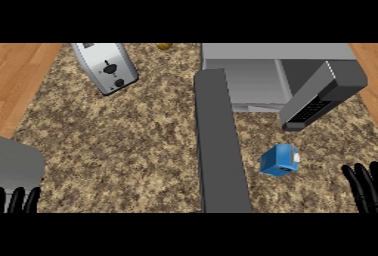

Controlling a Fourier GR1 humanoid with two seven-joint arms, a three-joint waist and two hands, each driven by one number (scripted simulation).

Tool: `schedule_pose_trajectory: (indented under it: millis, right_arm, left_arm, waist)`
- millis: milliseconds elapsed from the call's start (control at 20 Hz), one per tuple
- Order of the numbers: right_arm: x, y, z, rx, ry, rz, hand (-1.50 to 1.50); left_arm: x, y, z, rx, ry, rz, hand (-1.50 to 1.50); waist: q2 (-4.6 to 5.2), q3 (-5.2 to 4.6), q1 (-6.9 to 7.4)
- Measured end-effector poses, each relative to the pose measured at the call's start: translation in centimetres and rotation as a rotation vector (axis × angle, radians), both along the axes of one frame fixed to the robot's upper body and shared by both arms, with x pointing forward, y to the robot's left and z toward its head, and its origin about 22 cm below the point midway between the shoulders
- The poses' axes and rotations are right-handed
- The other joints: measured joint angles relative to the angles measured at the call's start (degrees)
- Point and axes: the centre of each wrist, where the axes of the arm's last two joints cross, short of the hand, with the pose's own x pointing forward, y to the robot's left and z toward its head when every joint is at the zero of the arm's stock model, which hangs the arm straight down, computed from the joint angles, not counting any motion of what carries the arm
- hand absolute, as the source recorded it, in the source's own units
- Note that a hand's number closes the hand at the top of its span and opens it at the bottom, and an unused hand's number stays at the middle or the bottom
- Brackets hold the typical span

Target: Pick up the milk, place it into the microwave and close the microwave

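Milk: small blue carton w/ white label [280,160], tilted, on the speckled brown granite surface [118,145], right of the open door, in front of the microwave, well below its cavity. Not inside. No hand touching it.
Microwave: grey box-shaped microwave [273,60] at top right, cavity open & facing down the view; pale grey inner floor shows.
Door: long dark grey microwave door [219,145], swung wide open, runs from the microwave's left front corner down to the view's lower edge, seen edge-on. Sits between milk & the left part of the surface.
Control panel: dark grey slab w/ black keypad [317,100], angled at the microwave's right side, above the milk.
Right hand: black hand [362,182] at lower right edge, fingers straight, pointing up, slightly apart, holding nothing. Right of the milk, not touching.
Left hand: black hand [21,199] at lower left edge, only fingertips show, straight & upright, holding nothing. Separate grey rounded object above/beside it.
Toaster: silver toaster w/ black knobs [108,67], top left, tilted, well apart from milk.
Other: small yellowish-brown round item [164,46] at top edge, can't tell what it is.
Edges: light wood floor strips [22,80] left & right of the surface.
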Motion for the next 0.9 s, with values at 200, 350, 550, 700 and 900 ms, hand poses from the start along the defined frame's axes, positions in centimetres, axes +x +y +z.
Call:
schedule_pose_trajectory:
  millis: [200,350,550,700,900]
  right_arm:
    - [0.7,0.5,-1.3,-0.019,0.014,-0.021,-1.50]
    - [1.4,0.6,-2.2,-0.029,0.020,-0.038,-1.50]
    - [2.7,0.1,-3.6,-0.049,0.029,-0.054,-1.50]
    - [4.2,-0.3,-4.8,-0.069,0.039,-0.055,-1.50]
    - [5.9,0.4,-6.5,-0.101,0.047,-0.070,-1.50]
  left_arm:
    - [-1.5,0.5,-0.2,0.000,0.003,-0.001,-1.50]
    - [-2.5,1.0,-0.4,0.001,0.000,0.004,-1.50]
    - [-3.7,1.6,-1.1,0.005,-0.003,0.003,-1.50]
    - [-4.3,1.7,-1.4,0.014,-0.005,0.003,-1.50]
    - [-5.3,2.5,-1.4,0.014,-0.008,0.009,-1.50]
  waist:
    - [0.03,0.01,0.11]
    - [0.06,0.01,0.21]
    - [0.08,0.02,0.32]
    - [0.12,0.01,0.42]
    - [0.14,0.02,0.49]
